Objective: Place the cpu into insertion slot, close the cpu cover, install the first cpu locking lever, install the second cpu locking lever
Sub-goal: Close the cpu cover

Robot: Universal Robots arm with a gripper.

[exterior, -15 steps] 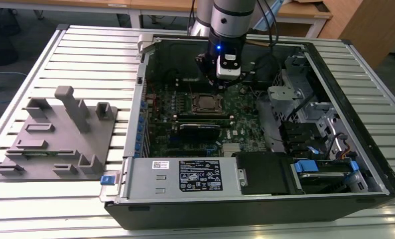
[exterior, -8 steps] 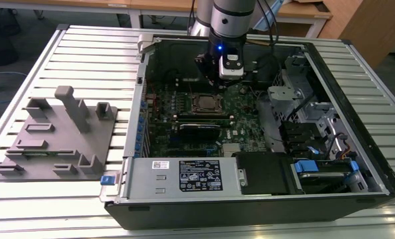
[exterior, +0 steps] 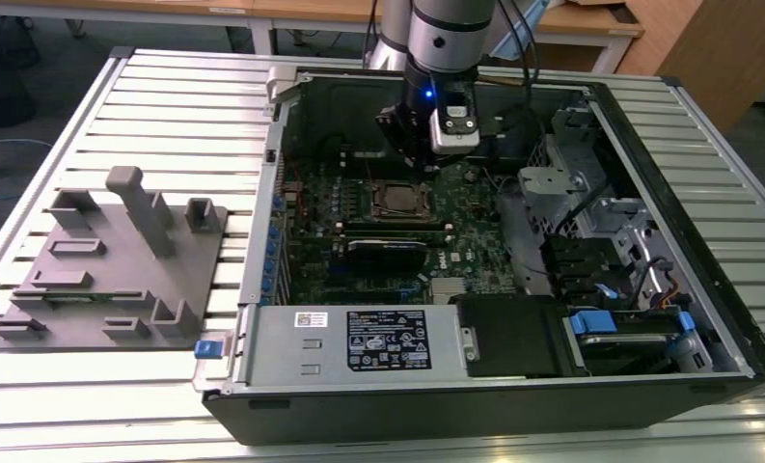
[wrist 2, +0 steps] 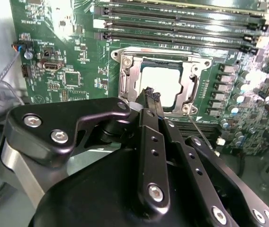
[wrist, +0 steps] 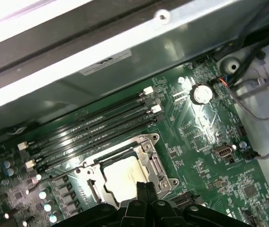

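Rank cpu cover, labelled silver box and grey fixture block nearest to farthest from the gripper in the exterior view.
1. cpu cover: on the motherboard, mid-case.
2. labelled silver box: case's near end.
3. grey fixture block: outside the case, exterior view's left.

Exterior view: high and well back, looking steeply down into the open black metal computer case [exterior: 485, 400] on the slatted grey table [exterior: 163, 87]. Both wrist views: close over the green circuit board [wrist 2: 68, 71] [wrist: 205, 137], facing the silver-rimmed square insertion slot [wrist 2: 192, 89] [wrist: 151, 159] [exterior: 399, 200] from opposite sides; shared by all three.
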